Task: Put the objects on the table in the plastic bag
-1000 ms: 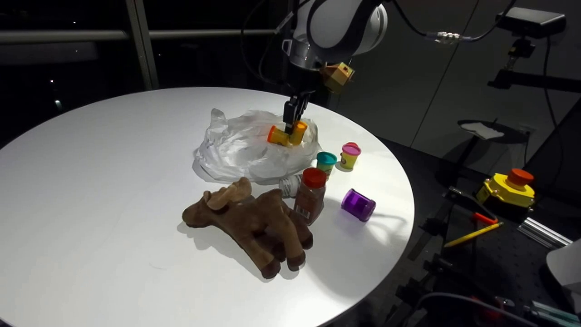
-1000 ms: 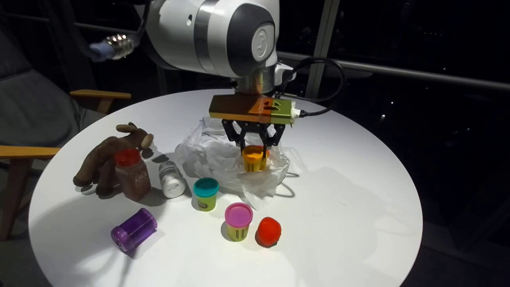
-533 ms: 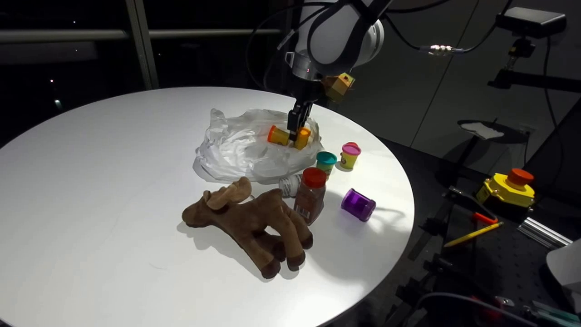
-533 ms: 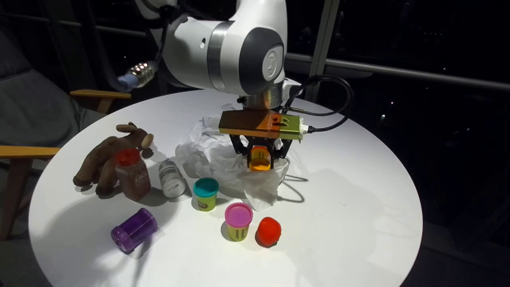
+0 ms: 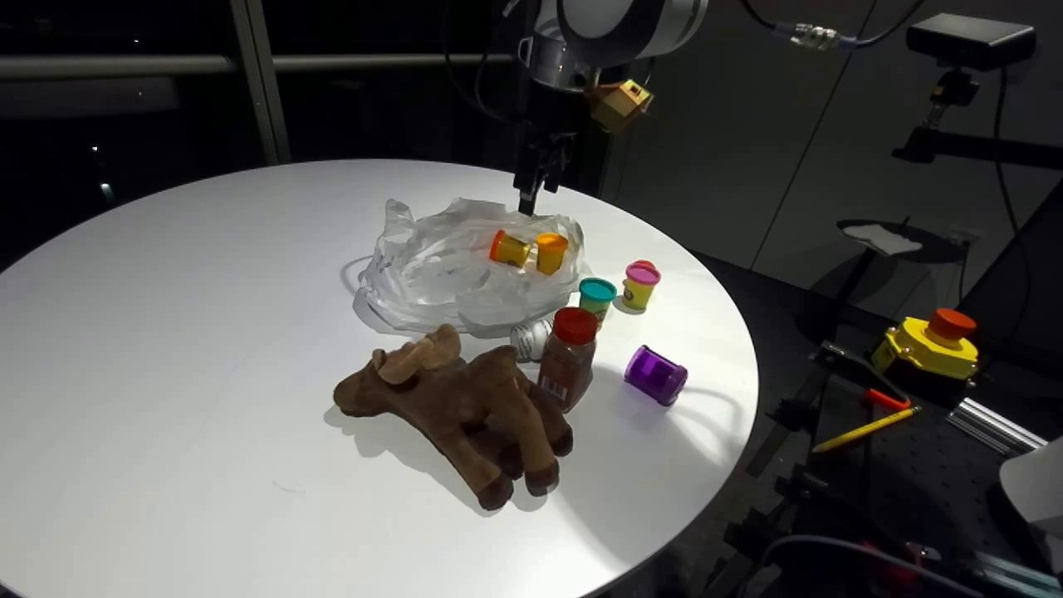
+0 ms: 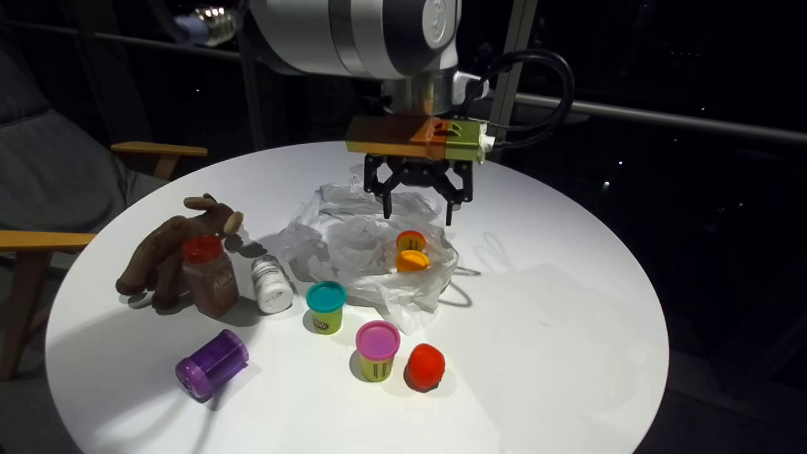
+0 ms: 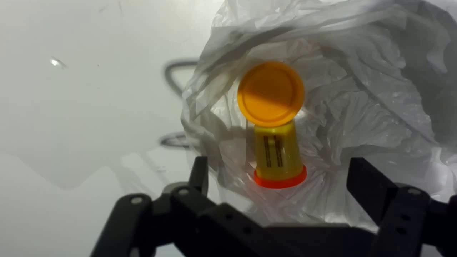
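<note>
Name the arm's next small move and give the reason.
I'd likely move the empty, open black gripper over to the teal-lidded yellow-green tub: it stands upright beside the crumpled white plastic bag, while the orange-lidded yellow tub and red-lidded yellow tub are already inside.

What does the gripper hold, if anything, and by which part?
Nothing: the gripper is open, and the orange-lidded tub rests in the plastic bag.
</note>
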Action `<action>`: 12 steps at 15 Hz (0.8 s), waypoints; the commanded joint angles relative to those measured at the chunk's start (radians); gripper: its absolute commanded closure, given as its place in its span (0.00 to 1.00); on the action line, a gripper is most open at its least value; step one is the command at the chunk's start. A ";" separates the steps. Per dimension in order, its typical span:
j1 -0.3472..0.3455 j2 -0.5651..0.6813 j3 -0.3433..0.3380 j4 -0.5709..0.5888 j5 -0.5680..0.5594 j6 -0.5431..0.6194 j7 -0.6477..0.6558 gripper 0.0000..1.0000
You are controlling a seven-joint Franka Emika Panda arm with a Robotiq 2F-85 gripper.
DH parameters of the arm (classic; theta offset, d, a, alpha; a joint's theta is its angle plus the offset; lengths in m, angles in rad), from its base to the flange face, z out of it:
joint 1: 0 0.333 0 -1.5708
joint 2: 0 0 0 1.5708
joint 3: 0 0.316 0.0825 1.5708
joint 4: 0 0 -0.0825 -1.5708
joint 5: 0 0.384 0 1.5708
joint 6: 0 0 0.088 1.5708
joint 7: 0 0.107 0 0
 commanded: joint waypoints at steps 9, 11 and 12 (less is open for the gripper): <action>0.020 -0.277 0.015 -0.322 0.115 -0.186 0.072 0.00; 0.016 -0.276 0.026 -0.378 0.165 -0.137 0.036 0.00; 0.016 -0.268 0.030 -0.397 0.184 -0.105 0.018 0.00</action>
